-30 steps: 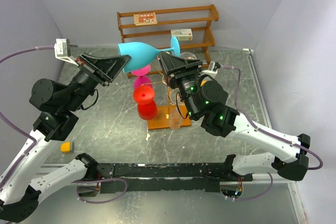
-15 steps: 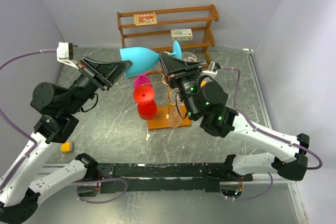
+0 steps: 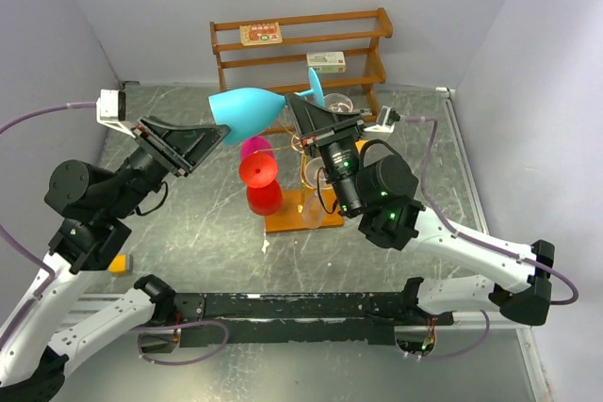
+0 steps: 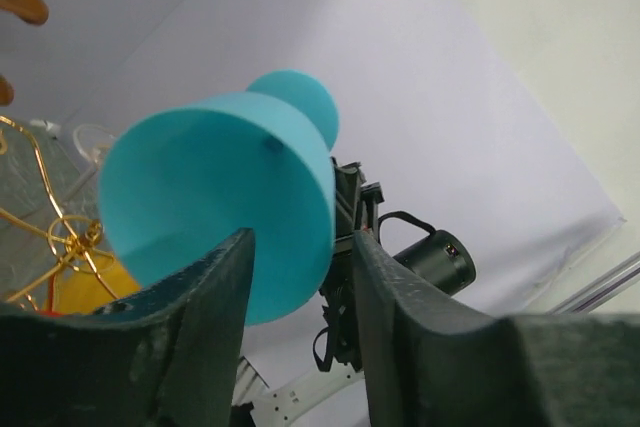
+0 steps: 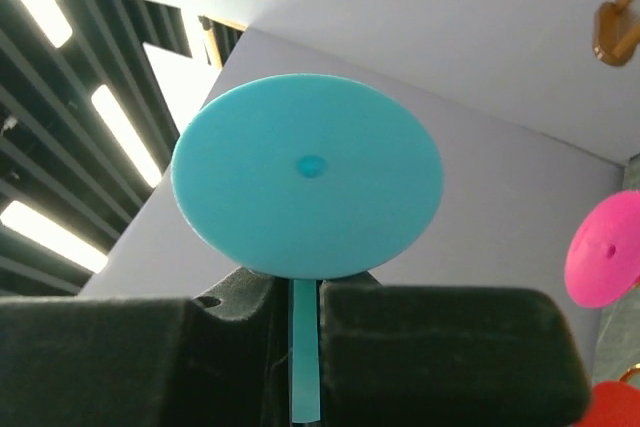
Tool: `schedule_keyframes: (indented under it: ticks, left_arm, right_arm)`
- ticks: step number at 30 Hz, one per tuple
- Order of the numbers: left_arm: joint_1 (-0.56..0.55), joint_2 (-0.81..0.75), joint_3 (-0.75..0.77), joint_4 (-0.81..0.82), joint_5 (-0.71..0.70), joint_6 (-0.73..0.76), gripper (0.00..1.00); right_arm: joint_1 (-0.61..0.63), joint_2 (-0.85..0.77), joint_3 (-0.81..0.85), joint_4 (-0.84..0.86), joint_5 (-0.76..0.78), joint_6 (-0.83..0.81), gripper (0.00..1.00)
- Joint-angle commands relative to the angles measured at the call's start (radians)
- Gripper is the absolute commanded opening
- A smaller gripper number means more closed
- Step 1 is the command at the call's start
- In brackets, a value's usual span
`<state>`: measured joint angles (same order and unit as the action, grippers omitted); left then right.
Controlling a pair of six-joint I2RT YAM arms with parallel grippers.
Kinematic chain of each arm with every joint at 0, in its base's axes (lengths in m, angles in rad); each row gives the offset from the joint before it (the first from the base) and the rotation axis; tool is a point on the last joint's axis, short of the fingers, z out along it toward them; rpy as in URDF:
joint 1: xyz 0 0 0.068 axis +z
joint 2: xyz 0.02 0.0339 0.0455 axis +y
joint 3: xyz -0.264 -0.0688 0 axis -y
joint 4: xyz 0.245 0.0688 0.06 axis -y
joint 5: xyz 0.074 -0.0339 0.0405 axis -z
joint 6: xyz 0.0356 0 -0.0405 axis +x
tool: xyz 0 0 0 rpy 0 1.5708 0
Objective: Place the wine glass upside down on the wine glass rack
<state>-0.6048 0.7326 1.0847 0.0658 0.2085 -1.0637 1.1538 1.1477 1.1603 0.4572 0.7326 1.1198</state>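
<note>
You held the glass (image 3: 247,108) in the air on its side, bowl toward the left arm and foot (image 5: 307,175) toward the right. From above it lay over the far part of the rack (image 3: 287,220), well clear of the surface (image 3: 198,218).

The right gripper (image 5: 305,292) was clamped on the stem (image 5: 305,387) just below the bowl, and that grip carried the glass. A hold there made sense: it left the bowl free, and a roll of the wrist could turn the glass over.

The left gripper (image 4: 300,257) had its fingers apart at the bowl's rim. In its own view the open mouth of the bowl showed between and beyond them. I could not tell whether either finger touched the rim, but my reading was that this arm bore no weight.

On the left side of the rack's post a red glass (image 3: 259,181) and a pink glass (image 3: 252,148) appeared to hang foot-up. That was probably why you kept yours high and toward the back — it needed a free arm and room to swing.

The glass lay level, not inverted, so I judged the task about midway. The bowl had yet to be tipped down and the stem slid into an open curl. The tight spots looked to be the bowl beside the pink glass and the foot near the shelf (image 3: 301,44) — a slow roll would have been wise.
</note>
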Motion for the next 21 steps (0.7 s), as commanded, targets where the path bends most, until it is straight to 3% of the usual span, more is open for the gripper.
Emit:
schedule_keyframes:
  ticks: [1, 7, 15, 21]
  left_arm:
    - [0.004, -0.022, 0.052, -0.119, -0.041, 0.032, 0.61]
    - [0.004, -0.072, 0.104, -0.261, -0.108, 0.082, 0.74]
    - [0.004, -0.141, 0.187, -0.342, -0.123, 0.123, 0.72]
    - [0.004, -0.155, 0.243, -0.325, -0.108, 0.092, 0.71]
  right_arm:
    - [0.003, -0.022, -0.016, 0.205, -0.058, -0.24, 0.0]
    - [0.003, -0.03, -0.017, 0.31, -0.162, -0.503, 0.0]
    - [0.003, 0.043, 0.055, 0.33, -0.453, -0.805, 0.0]
    - [0.011, 0.165, 0.146, 0.273, -0.627, -0.865, 0.0]
